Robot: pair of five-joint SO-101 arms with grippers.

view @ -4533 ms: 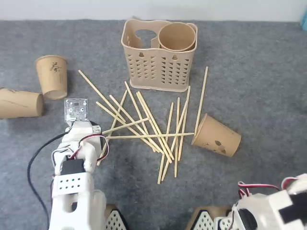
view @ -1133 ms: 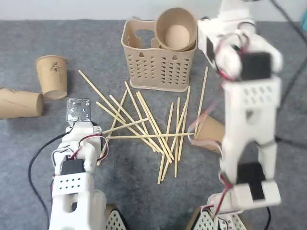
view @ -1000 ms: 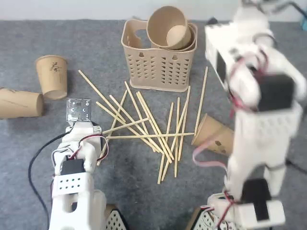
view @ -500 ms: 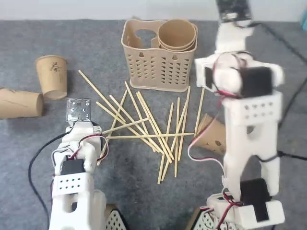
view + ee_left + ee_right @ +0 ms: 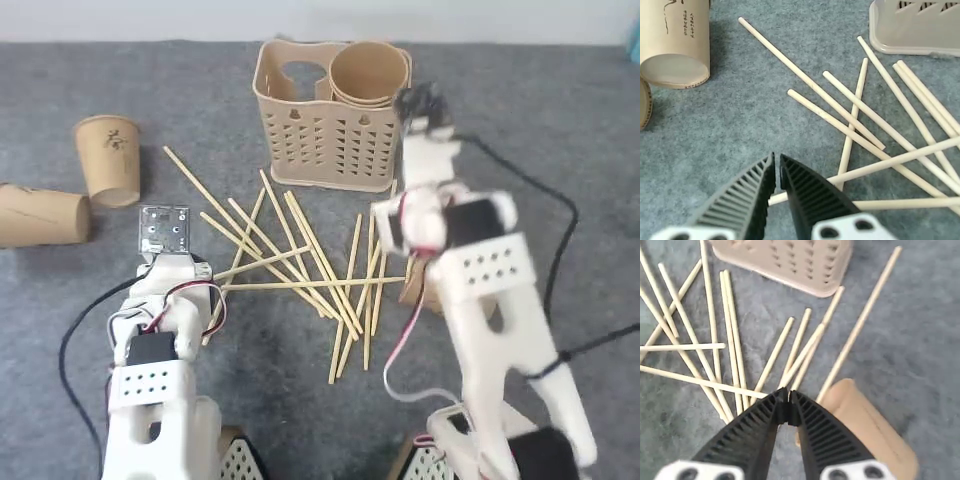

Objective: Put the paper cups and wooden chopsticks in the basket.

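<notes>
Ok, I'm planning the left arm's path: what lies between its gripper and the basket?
Several crossed wooden chopsticks lie between the left gripper and the basket, as the left wrist view shows.

Basket (image 5: 330,130): tan, slotted, two compartments; stands at the far middle of the grey desk (image 5: 560,150).
Nested paper cups (image 5: 368,72): upright in the basket's right compartment.
Left cup (image 5: 108,158): on the desk, well left of the basket.
Edge cup (image 5: 40,215): lies on its side, just beside the left cup.
Hidden cup (image 5: 412,285): partly covered by the right arm (image 5: 470,270).
Wooden chopsticks (image 5: 300,255): scattered and crossing in front of the basket.
Left arm (image 5: 160,330): near left, beside the leftmost chopsticks.
</notes>
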